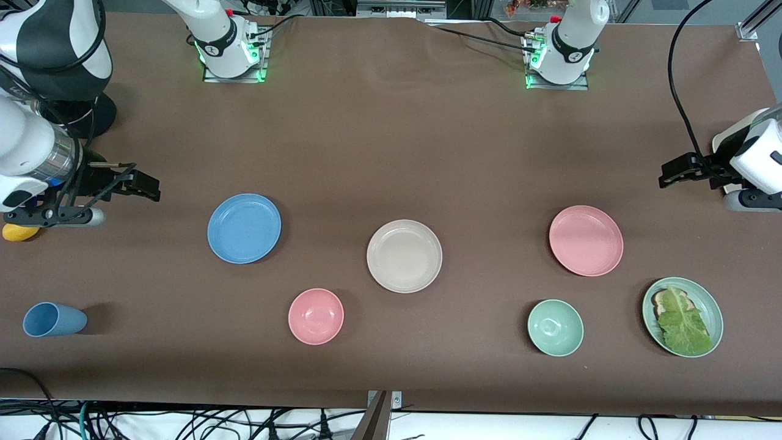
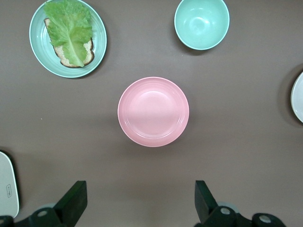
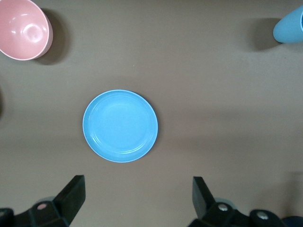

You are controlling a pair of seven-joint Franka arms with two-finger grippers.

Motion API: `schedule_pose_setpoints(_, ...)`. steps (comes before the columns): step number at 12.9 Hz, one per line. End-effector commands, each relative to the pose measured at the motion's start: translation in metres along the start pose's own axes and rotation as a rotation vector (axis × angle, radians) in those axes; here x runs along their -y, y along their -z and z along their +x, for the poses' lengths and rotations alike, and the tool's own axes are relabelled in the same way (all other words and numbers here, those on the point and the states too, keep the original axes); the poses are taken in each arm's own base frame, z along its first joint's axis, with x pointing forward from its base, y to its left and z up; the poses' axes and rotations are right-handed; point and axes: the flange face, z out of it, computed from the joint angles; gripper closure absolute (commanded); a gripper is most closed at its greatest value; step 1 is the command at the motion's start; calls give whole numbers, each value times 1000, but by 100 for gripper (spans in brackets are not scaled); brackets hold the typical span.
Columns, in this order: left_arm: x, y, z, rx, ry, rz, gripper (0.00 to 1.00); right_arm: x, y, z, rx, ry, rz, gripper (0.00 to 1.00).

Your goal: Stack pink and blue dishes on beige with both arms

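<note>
Three equal flat plates lie on the brown table. The cream-beige plate (image 1: 404, 255) is in the middle, and its rim shows in the left wrist view (image 2: 298, 97). The sky-blue plate (image 1: 244, 228) (image 3: 120, 126) lies toward the right arm's end. The salmon-pink plate (image 1: 586, 240) (image 2: 153, 111) lies toward the left arm's end. My right gripper (image 1: 143, 185) (image 3: 138, 201) hangs open over bare table beside the blue plate, apart from it. My left gripper (image 1: 672, 173) (image 2: 140, 203) hangs open over bare table beside the pink plate, holding nothing.
Nearer the front camera stand a pink bowl (image 1: 316, 316) (image 3: 23, 28), a pale green bowl (image 1: 555, 327) (image 2: 201, 22), and a green plate with lettuce on bread (image 1: 682, 316) (image 2: 67, 38). A blue cup (image 1: 54, 319) (image 3: 289, 26) lies on its side. A yellow object (image 1: 19, 232) sits under the right arm.
</note>
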Motion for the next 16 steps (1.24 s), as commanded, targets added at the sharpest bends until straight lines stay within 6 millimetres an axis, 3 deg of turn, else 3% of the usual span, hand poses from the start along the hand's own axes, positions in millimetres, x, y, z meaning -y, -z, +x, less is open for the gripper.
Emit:
schedule_pose_setpoints(1, 0, 0, -2, -4, -20, 26, 0, -2, 3, 0, -1, -10, 0, 0)
schedule_pose_setpoints(9, 0, 0, -2, -4, -20, 26, 0, -12, -2, 2, 3, -8, -2, 0)
schedule_pose_setpoints(16, 0, 0, -2, -2, -19, 25, 0, -1, 0, 2, -7, 9, -8, 0)
